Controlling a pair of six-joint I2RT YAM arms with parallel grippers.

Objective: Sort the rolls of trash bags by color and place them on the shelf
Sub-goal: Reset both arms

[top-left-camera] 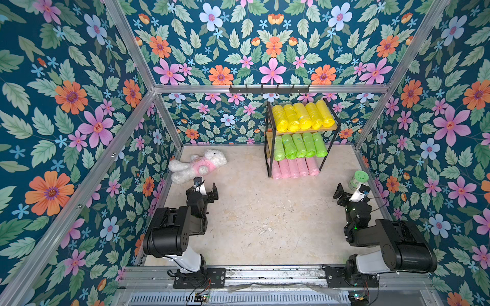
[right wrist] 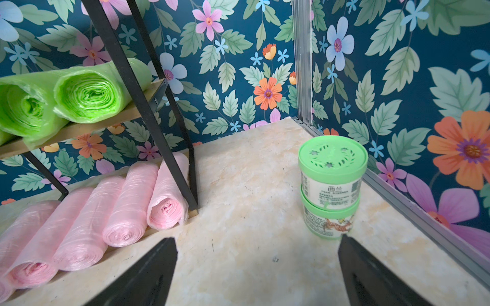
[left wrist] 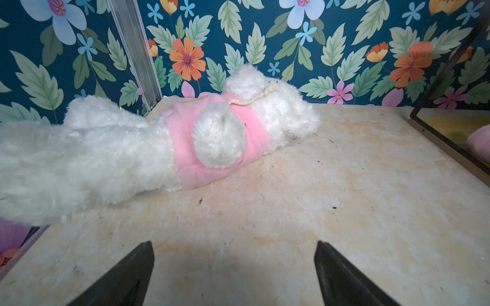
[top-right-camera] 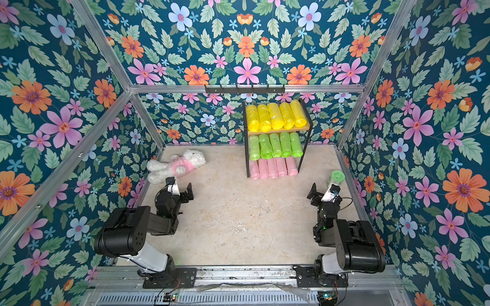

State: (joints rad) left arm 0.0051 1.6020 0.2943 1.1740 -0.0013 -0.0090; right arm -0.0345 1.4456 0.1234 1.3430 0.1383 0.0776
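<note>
You see crinkly, glossy plastic rolls (top-left-camera: 302, 116), yellow, green, pink; a shelf (top-left-camera: 310, 130) of matt pale wood in black metal; a fluffy white plush toy (top-left-camera: 197, 165).

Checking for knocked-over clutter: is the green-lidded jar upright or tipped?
Upright: the jar stands on its base on the tabletop, green lid facing up.

Both the left arm (top-left-camera: 169, 233) and the right arm (top-left-camera: 397, 243) are built of bulky matte-black joint housings. Just beyond the silver aluminium rail (top-left-camera: 265, 274), each arm has a glossy white tubular link (top-left-camera: 189, 258). Flat black base plates (top-left-camera: 214, 281) dotted with holes sit on that rail, and thin red and black wires (top-left-camera: 204, 290) trail on its near side. Farthest from the rail sits a small white camera block (top-left-camera: 358, 194) with a looping black cable (top-left-camera: 385, 201). A tiny green light (top-left-camera: 355, 227) glows on the right arm. The fingers (left wrist: 127, 278) are plain black wedges.
</note>
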